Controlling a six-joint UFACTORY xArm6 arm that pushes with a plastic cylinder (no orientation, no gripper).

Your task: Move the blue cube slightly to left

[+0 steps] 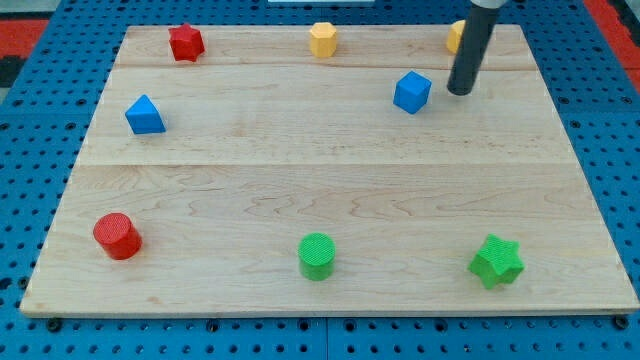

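The blue cube [412, 92] sits on the wooden board toward the view's top right. My tip [460, 92] stands just to the right of the blue cube, a small gap apart from it. The dark rod rises from there to the view's top edge and partly hides a yellow block [455, 37] behind it.
A red star-shaped block [186, 42] and a yellow hexagonal block [323, 39] lie along the top. A blue triangular block [145, 116] is at the left. A red cylinder [118, 236], a green cylinder [317, 256] and a green star [497, 261] lie along the bottom.
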